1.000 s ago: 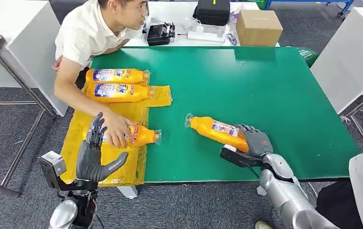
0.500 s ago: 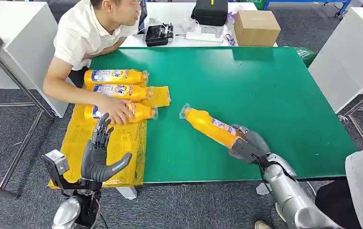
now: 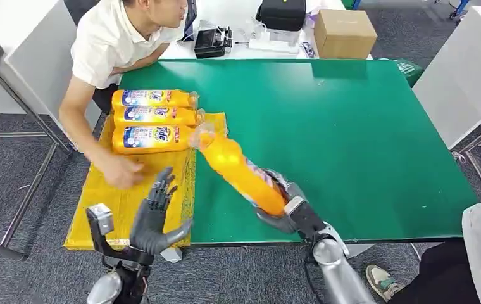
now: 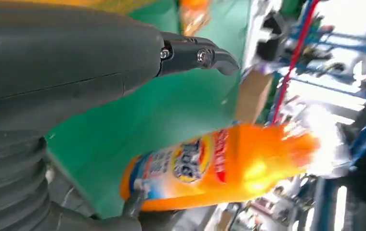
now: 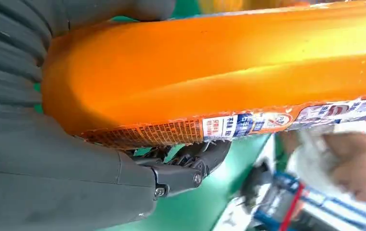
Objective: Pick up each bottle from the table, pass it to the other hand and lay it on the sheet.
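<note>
Lifted off the counter point(image 3: 352, 126), bottle point(image 3: 241, 171) in right hand's point(image 3: 287, 212) grip; steer it to spread left hand point(image 3: 152, 218), lower left.

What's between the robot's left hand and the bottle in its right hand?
In the head view, only bare green table and the yellow sheet's edge separate the left hand from the bottle.

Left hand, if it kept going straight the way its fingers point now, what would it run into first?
Probably the yellow sheet at the table's near edge: the open left hand points up across it. The person's hand lies further along, though depth is unclear.
</note>
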You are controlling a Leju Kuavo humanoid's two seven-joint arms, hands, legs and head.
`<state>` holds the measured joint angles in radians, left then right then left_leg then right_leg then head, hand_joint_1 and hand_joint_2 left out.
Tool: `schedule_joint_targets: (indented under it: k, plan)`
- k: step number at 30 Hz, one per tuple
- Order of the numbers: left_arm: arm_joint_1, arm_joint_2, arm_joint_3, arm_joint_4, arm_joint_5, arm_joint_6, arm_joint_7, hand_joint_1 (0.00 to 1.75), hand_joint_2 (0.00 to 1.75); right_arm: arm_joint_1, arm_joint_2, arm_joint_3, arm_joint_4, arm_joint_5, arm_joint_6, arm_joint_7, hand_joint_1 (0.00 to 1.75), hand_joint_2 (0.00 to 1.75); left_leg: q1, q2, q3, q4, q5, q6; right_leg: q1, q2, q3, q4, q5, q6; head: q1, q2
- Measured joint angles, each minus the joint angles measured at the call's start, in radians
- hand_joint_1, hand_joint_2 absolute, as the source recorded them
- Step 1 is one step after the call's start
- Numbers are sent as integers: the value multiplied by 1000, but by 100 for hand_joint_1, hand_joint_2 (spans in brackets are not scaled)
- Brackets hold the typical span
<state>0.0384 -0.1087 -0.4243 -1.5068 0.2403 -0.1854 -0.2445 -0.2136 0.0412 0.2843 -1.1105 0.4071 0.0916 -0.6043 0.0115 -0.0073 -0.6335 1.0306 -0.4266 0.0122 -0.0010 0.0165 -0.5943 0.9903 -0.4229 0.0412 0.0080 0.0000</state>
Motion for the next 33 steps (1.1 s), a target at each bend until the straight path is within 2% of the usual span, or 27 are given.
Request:
schedule_joint_targets:
  k: [11,21,22,23,24,33]
  plan:
    - [-32,-6,-70,81,53,-18,22,0,175,4,40,159,-14,64,-40,-9,175,175,0,1,-1,0,0,0,0,0,-2,0,0,0,0,0]
    - [-45,-11,-71,87,150,-39,-5,0,175,-7,52,253,29,90,-61,-17,175,175,0,0,-1,0,0,0,0,0,-2,0,0,0,0,0]
    - [-45,-12,-71,85,159,-39,-8,17,175,-8,54,263,35,89,-62,-17,175,175,0,0,-1,0,0,0,0,0,-2,0,0,0,0,0]
    - [-45,-13,-70,81,168,-38,-14,155,175,-10,55,272,42,90,-64,-17,175,175,0,0,-1,0,0,0,0,0,-2,0,0,0,0,0]
    - [-45,-14,-70,77,177,-37,-20,175,175,-12,58,281,49,91,-69,-17,175,175,0,0,-1,0,0,0,0,0,-2,0,0,0,0,0]
    - [-43,-25,-57,57,268,-37,-16,175,175,-47,74,338,107,114,-99,-18,175,175,0,1,-1,0,0,0,0,0,-3,0,0,0,0,0]
